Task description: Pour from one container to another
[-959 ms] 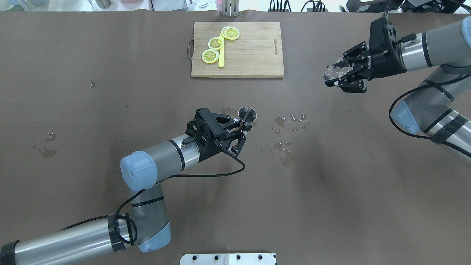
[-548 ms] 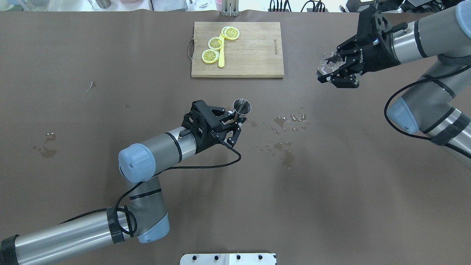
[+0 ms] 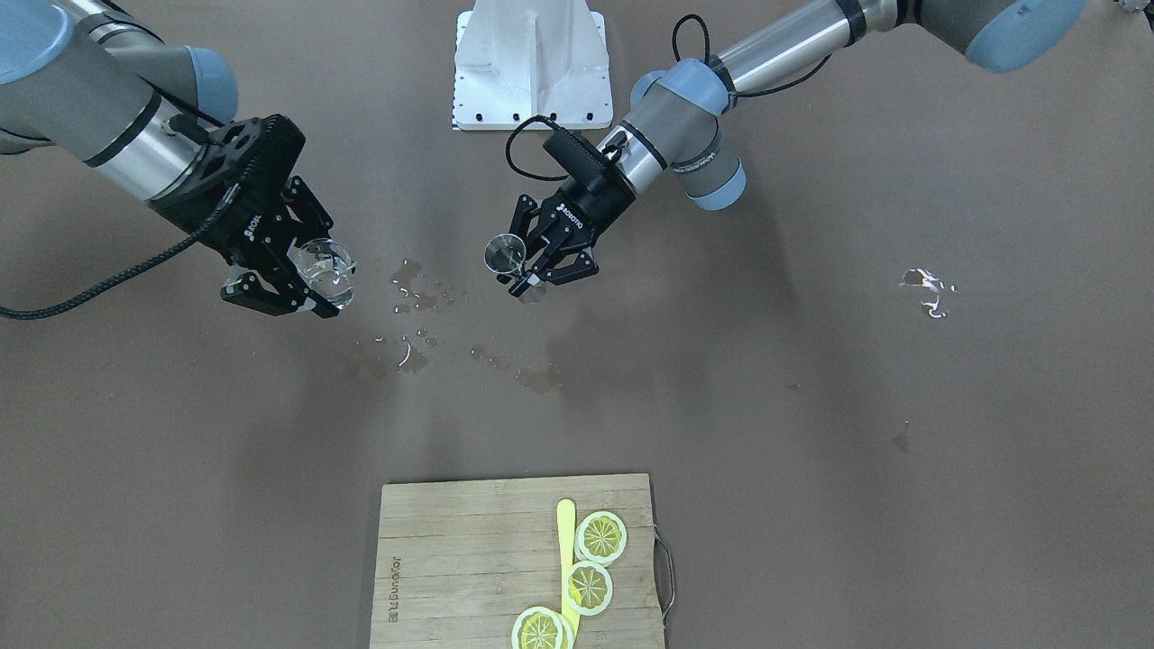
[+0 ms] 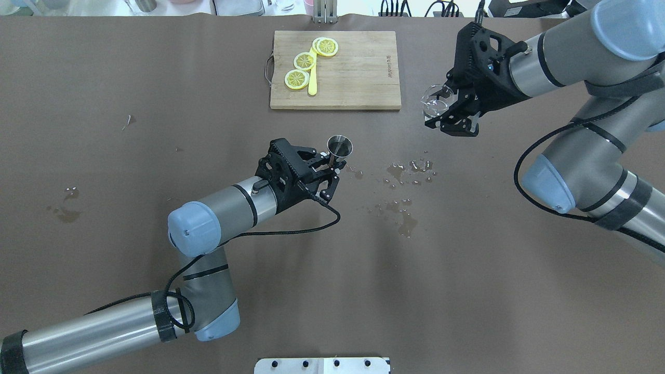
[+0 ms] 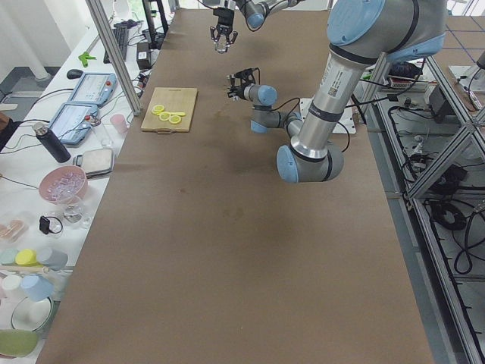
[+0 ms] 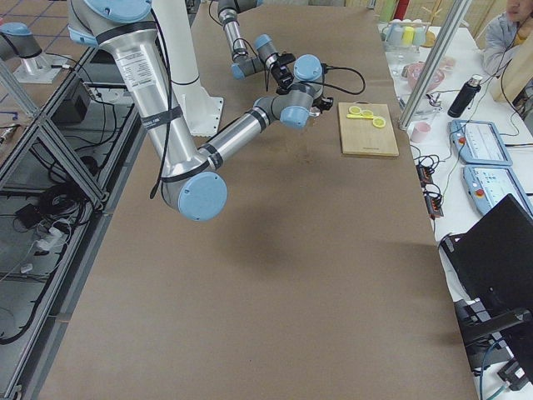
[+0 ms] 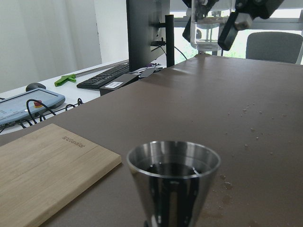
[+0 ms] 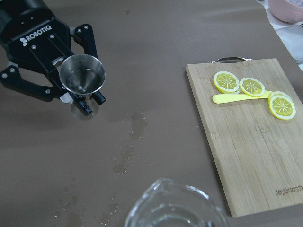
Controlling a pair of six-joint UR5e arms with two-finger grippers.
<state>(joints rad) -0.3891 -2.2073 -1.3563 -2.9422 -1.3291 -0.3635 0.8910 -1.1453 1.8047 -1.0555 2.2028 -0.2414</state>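
The metal jigger stands upright above the table's middle, with my left gripper shut on its narrow waist. It also shows in the front view, jigger in the left gripper. Its dark inside holds a little liquid. My right gripper is shut on the clear glass, held high and tilted, to the right of and beyond the jigger. In the left wrist view the glass hangs far behind the jigger. Only the glass rim shows in the right wrist view.
A wooden cutting board with lemon slices and a yellow knife lies at the table's far middle. Spilled droplets and wet patches lie on the brown table right of the jigger. More small spills lie at the left.
My right gripper has carried the glass leftward, toward the table's middle. My left gripper has drawn the jigger a little left and farther away.
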